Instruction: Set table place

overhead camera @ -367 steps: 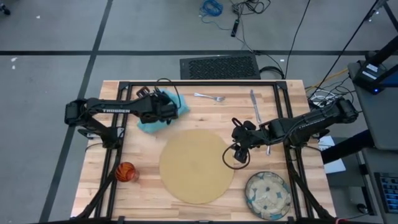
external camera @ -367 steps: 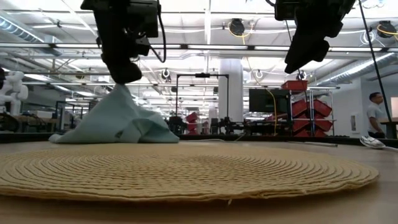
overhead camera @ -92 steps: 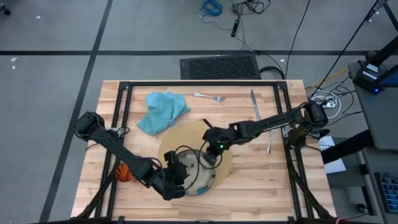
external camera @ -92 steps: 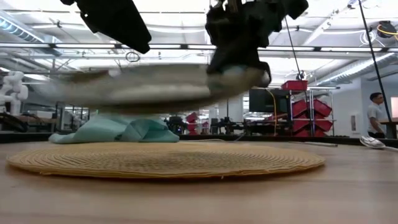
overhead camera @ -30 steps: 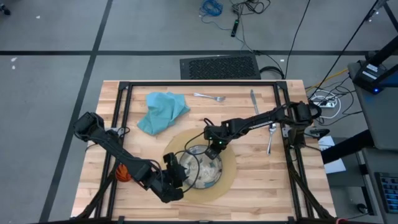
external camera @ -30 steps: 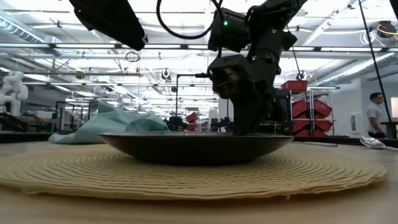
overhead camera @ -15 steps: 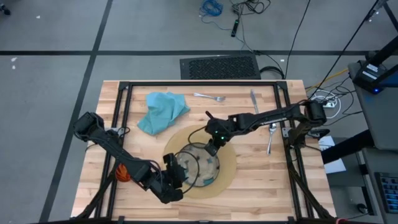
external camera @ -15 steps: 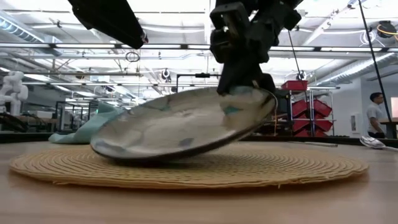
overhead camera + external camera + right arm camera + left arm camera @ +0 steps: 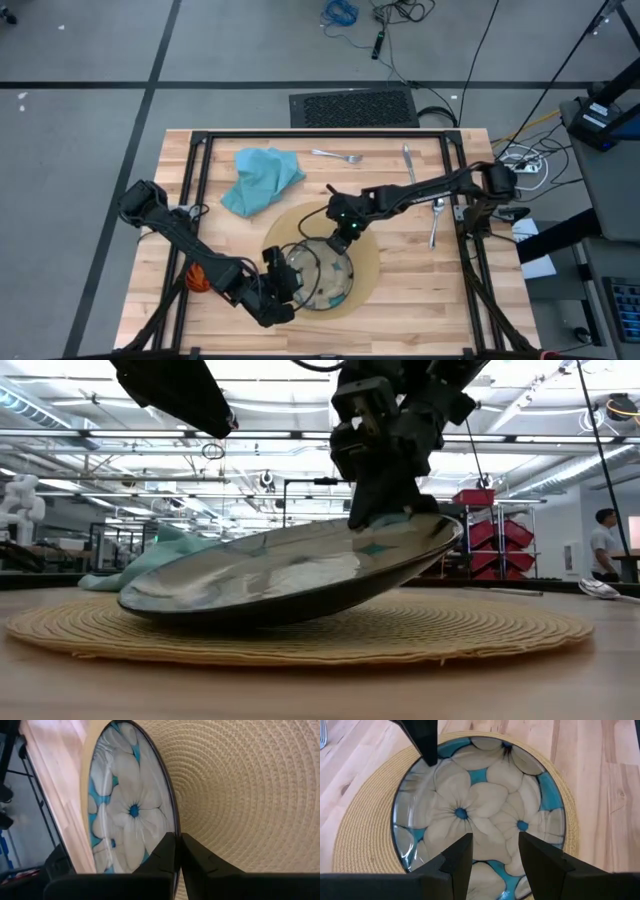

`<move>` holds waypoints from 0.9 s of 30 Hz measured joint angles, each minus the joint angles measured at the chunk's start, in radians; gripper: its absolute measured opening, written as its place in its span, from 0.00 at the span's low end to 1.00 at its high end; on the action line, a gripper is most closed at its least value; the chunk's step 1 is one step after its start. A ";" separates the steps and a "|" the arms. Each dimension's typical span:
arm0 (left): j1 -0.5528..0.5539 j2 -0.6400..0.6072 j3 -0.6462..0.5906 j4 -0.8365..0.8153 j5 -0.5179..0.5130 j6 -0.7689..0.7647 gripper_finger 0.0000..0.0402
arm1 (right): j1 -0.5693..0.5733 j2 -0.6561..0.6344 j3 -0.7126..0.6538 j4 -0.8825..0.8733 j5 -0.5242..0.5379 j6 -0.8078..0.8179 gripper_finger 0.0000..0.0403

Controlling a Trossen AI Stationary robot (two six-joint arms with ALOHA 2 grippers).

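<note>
The greenish flowered plate (image 9: 318, 275) lies tilted on the round tan mat (image 9: 368, 262). Its near-left rim (image 9: 170, 610) rests on the mat and its far-right rim is raised. My right gripper (image 9: 340, 236) is shut on that raised rim. My left gripper (image 9: 495, 845) hovers open above the plate's near-left part, touching nothing. The light-blue napkin (image 9: 262, 178) lies crumpled at the far left. The fork (image 9: 337, 156) lies near the middle of the table's far edge, the knife and spoon toward the far right. The orange cup (image 9: 200, 278) stands at the left, partly behind my left arm. My right gripper pinches the plate's far-right rim (image 9: 172, 826) between its two fingers, one on top and one beneath. The fingers (image 9: 385, 500) come slanting down from the table's far right. The plate is tipped up at this rim, its opposite edge on the mat.
Black frame rails (image 9: 320, 133) run along the table's edges. Bare wood lies to the right of the mat (image 9: 420, 290) and in front of it.
My right gripper has risen while staying shut on the rim. The plate lay flat on the mat a second ago. Now its far-right rim is lifted and it is tipped, with its near-left edge staying on the mat.
</note>
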 joint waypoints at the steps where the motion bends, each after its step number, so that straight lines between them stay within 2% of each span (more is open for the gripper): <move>1: 0.000 0.000 0.000 0.000 0.000 0.000 0.36 | 0.000 0.007 0.000 0.001 0.001 -0.002 0.00; 27: 0.000 0.000 0.000 0.003 0.000 -0.001 0.36 | -0.020 0.094 0.003 -0.067 0.122 -0.024 0.00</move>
